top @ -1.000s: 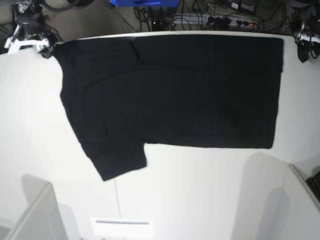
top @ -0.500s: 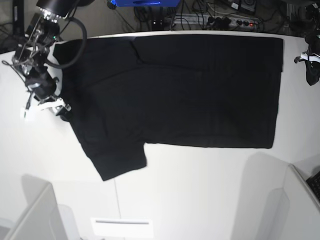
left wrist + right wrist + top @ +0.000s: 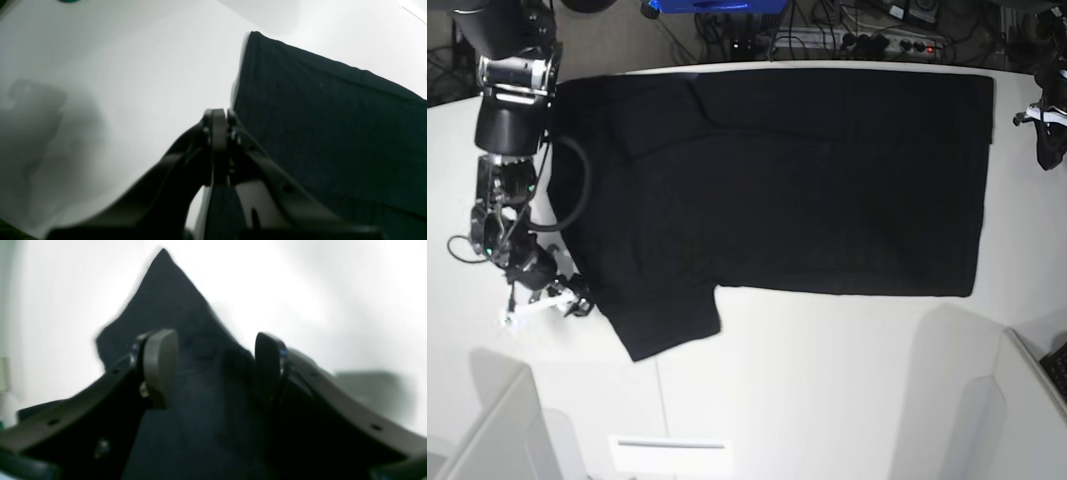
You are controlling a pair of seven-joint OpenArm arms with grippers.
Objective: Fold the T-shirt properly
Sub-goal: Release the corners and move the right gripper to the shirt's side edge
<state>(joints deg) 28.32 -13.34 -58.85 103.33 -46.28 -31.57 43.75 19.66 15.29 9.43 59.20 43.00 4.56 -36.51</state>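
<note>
I have the T-shirt (image 3: 787, 180) spread flat and plain side up across the upper and middle part of the white table (image 3: 827, 380) in the base view, one sleeve hanging toward the lower left of the frame.

My right claw (image 3: 545, 298) sits low at the left edge of that view, right at the sleeve's outer border. In its wrist camera the two pads (image 3: 160, 363) stand wide apart with black cloth running between them, so it is open and gripping nothing yet. My left claw (image 3: 218, 120) is at the far right edge of the base view, just beside the shirt's hem; its wrist camera shows the tips pressed together with no cloth pinched between them, so it is closed on nothing.

What worries me: if I close the right claw now it may catch only the top layer, or slide off the edge and drag the sleeve into a bunch, because the pads straddle cloth whose thickness I cannot judge. The left claw, being closed, would push and wrinkle the hem rather than take it.

The right wrist picture is blurred, so I cannot tell whether the pads touch the cloth or the table. The print is not visible. In the base view the left claw is partly cut off by the frame edge.
</note>
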